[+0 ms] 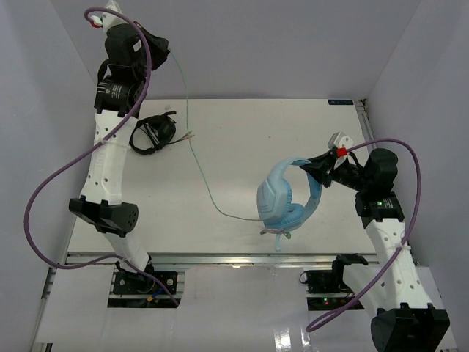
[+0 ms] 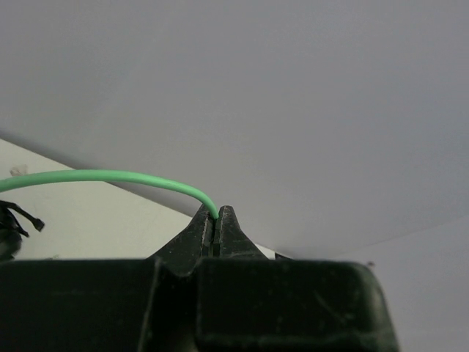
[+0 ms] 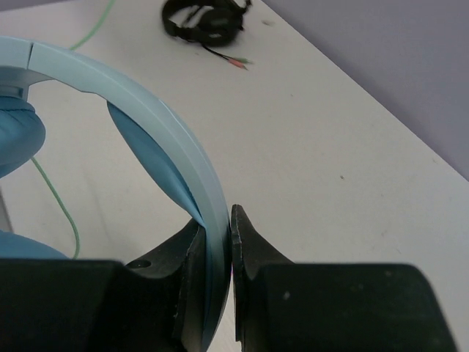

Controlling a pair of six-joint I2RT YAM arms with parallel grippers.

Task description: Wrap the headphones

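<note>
The light blue headphones (image 1: pixel 284 198) hang above the table at the right, held by the headband (image 3: pixel 157 128). My right gripper (image 1: pixel 316 167) is shut on the headband, its jaws clamped on both sides of the band (image 3: pixel 218 242). The thin pale green cable (image 1: pixel 192 147) runs from the ear cups across the table up to the far left. My left gripper (image 1: pixel 163 53) is raised high at the back left and shut on the cable (image 2: pixel 110 176), which leaves the jaw tips (image 2: pixel 217 220) and curves right and down.
Black headphones (image 1: pixel 152 133) with a short lead lie on the table at the back left, under the left arm; they also show in the right wrist view (image 3: pixel 205 20). The white table (image 1: pixel 242 125) has a metal rail along its near edge.
</note>
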